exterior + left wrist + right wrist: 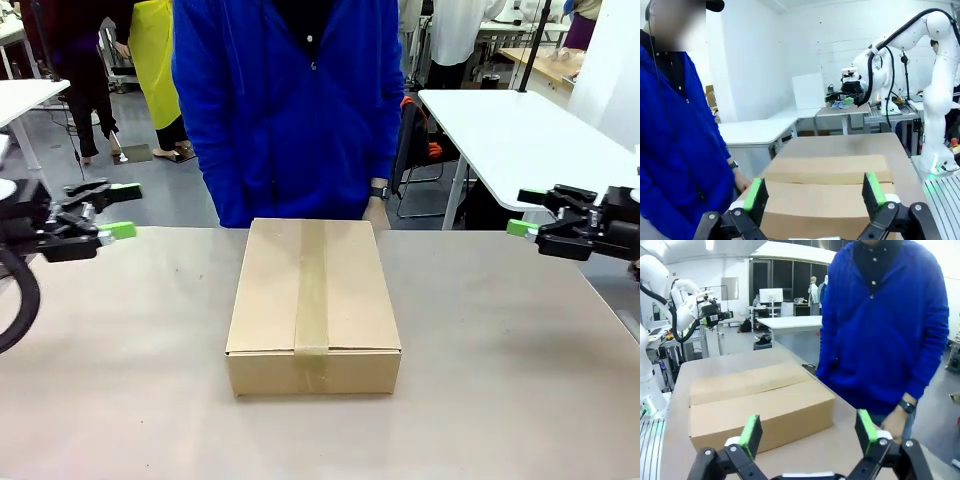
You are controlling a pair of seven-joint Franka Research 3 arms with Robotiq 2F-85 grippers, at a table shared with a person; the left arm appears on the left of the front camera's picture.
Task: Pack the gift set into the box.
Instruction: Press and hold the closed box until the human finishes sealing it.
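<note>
Front view: the box [313, 305] sits closed at the centre of the tan surface [120, 380], flaps down, with a strip of clear tape [311, 290] running along its top from the far edge and over the near face. The gift set cannot be seen with the flaps shut. A person in a blue jacket [290, 110] stands at 12 o'clock, just behind the box, with a wristwatch [379, 191] on one arm. The left gripper [122, 210] hangs at 9 o'clock, well apart from the box, fingers spread wide and empty. The right gripper [520, 213] hangs at 3 o'clock, likewise well apart, fingers wide and empty.

Left wrist view: the left gripper [815, 192] has its green fingers [755, 196] spread wide with nothing between them. The box [825, 192] lies beyond them on the surface [850, 145]. The person's jacket [675, 150] is at 9 o'clock, and the right gripper [840, 100] shows far off at 12 o'clock.

Right wrist view: the right gripper [807, 432] has its fingers [751, 432] wide and empty. The box [757, 407] lies left of centre beyond them. The person [885, 330] stands at 2 o'clock, one hand [894, 424] near the surface edge. The left gripper [720, 317] shows at 10 o'clock, far off.
</note>
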